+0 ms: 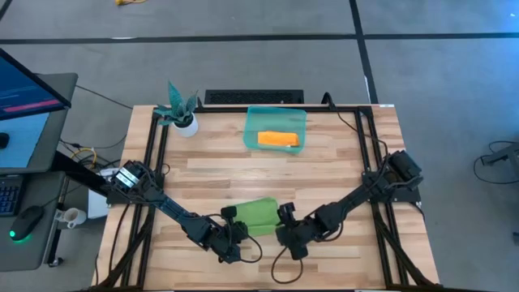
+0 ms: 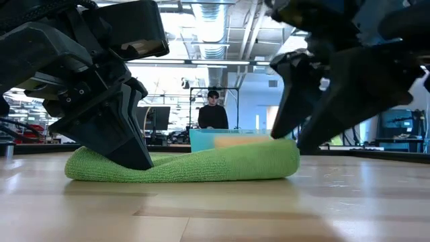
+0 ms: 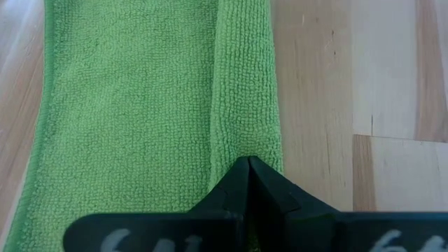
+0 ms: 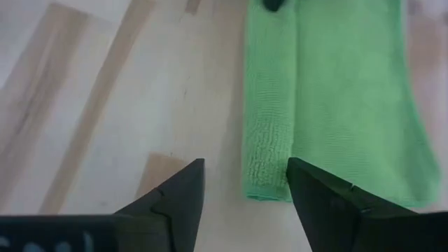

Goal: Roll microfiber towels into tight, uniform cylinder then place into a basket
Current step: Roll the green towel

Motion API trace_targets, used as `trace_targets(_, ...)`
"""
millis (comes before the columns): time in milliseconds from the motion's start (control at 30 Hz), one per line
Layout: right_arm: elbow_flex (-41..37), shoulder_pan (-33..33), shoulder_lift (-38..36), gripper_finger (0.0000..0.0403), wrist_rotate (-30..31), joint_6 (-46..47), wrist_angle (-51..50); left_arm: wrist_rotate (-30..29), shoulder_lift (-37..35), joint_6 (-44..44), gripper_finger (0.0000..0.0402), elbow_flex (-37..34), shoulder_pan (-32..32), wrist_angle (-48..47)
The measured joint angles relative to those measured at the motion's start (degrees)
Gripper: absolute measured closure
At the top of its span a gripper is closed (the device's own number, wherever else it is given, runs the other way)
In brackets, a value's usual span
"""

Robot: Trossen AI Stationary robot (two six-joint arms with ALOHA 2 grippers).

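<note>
The green towel (image 1: 258,215) is lying soft and limp. The left gripper (image 3: 246,164) is pinching its rolled edge with closed fingers; the right gripper (image 4: 245,183) is hovering with fingers spread. Grasp the roll's ends.

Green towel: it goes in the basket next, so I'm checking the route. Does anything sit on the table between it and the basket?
Nothing visible does. Bare wood lies between the green towel at the near edge and the teal basket at the far side. The potted plant stands off to the basket's left. The orange towel already lies in the basket.
</note>
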Motion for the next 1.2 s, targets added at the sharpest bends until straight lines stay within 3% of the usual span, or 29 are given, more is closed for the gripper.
trace_targets(633, -2.3, -0.5, 1.6, 0.0189, -2.8, -0.7, 5.7, 0.0, 0.0, 0.0, 0.0401, 0.0, 0.0, -0.1)
trace_targets(1200, -1.9, -4.2, 4.4, 0.0196, -3.5, 8.1, 4.6, 0.0, 0.0, -0.9, 0.0401, 0.0, -0.1, -0.5)
